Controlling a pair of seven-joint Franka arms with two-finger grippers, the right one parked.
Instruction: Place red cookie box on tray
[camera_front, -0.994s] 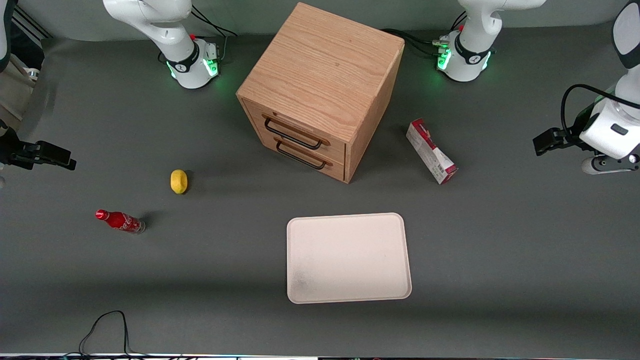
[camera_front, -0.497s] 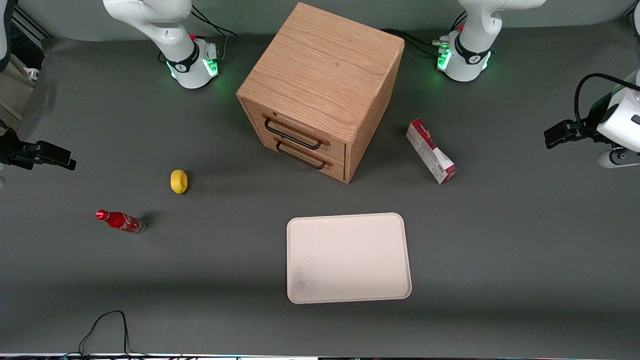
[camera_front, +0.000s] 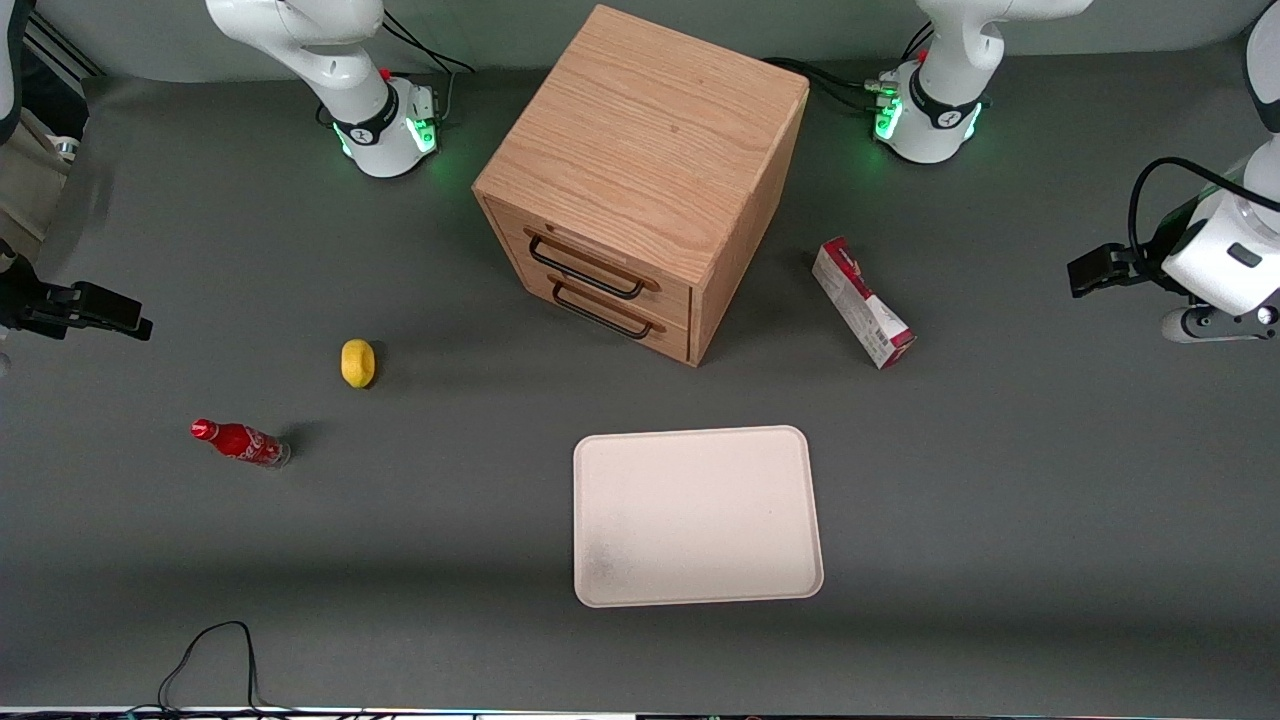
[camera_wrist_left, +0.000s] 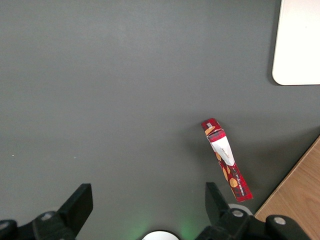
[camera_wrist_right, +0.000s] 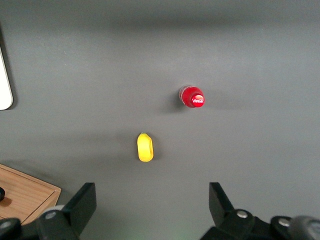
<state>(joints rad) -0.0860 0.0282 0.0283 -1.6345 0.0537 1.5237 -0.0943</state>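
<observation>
Front view shows nothing done yet: the red cookie box (camera_front: 863, 303) lies on the tabletop (camera_front: 1000, 480) beside the cabinet (camera_front: 640, 180), well apart from the bare tray (camera_front: 697, 516). My gripper (camera_front: 1085, 272) hangs open and empty toward the working arm's end, so reach, grasp and carry are all left.

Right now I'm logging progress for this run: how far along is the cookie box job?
Nothing is done yet: the red cookie box lies on the table beside the wooden cabinet, and the tray holds nothing. In hand: the gripper hovers open toward the working arm's end, apart from the box. Left: reach, grasp, carry, place.
</observation>
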